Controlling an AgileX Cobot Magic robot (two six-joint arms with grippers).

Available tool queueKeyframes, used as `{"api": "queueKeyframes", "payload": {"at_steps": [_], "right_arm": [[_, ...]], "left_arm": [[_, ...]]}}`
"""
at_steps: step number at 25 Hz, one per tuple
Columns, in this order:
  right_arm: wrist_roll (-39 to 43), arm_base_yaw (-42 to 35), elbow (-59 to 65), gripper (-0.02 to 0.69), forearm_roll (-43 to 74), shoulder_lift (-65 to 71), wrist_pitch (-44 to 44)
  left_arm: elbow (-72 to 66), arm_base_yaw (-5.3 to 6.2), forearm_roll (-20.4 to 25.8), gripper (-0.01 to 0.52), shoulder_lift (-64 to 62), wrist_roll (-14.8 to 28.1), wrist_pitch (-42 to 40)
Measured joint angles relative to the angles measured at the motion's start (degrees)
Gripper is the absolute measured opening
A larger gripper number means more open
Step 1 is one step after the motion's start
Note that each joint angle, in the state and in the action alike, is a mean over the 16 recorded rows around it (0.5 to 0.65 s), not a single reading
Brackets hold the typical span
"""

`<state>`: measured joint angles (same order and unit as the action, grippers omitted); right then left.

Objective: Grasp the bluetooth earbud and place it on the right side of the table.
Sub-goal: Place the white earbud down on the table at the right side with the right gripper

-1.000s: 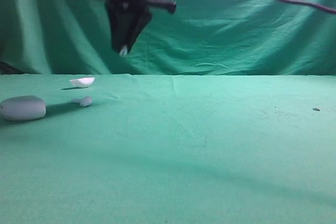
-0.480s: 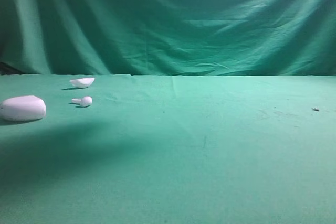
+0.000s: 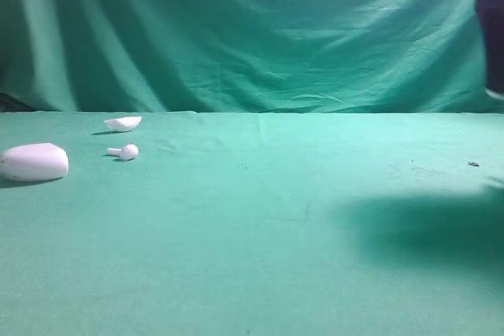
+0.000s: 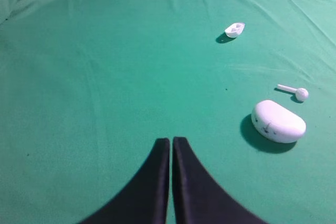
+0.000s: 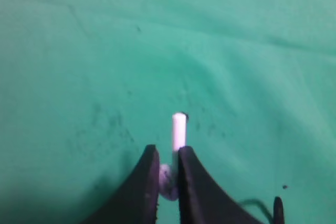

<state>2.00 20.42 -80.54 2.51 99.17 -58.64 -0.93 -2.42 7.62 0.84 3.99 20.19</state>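
Note:
My right gripper (image 5: pixel 168 150) is shut on a bluetooth earbud (image 5: pixel 179 129). Its rounded head is pinched between the black fingers and its white stem sticks out past the tips. In the exterior view that gripper (image 3: pixel 494 88) hangs high at the right edge, above the green table (image 3: pixel 276 218), and casts a shadow on the cloth below. A second, like earbud (image 3: pixel 126 151) lies at the far left; the left wrist view also shows this earbud (image 4: pixel 296 93). My left gripper (image 4: pixel 171 141) is shut and empty above bare cloth, left of the case.
A white oval case (image 3: pixel 34 162) lies at the left edge, and the left wrist view shows the same case (image 4: pixel 278 121). A shallow white shell piece (image 3: pixel 124 123) sits behind the lying earbud. A small dark speck (image 3: pixel 473 164) marks the cloth at the right.
The right gripper has swung from the upper left, out past the top of the view, to the upper right edge. Its shadow has shifted from the left to the right of the table.

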Motion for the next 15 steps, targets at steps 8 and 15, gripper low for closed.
{"api": "queueKeyframes", "payload": {"at_steps": [8, 15], "right_arm": [[1.97, -6.69, 21.99, 0.082, 0.00, -5.05, 15.09], [2.43, -8.61, 28.52, 0.082, -0.06, -4.06, 24.37]], "left_arm": [[0.00, 0.00, 0.00, 0.000, 0.00, 0.00, 0.00], [0.00, 0.00, 0.00, 0.000, 0.00, 0.00, 0.00]]}}
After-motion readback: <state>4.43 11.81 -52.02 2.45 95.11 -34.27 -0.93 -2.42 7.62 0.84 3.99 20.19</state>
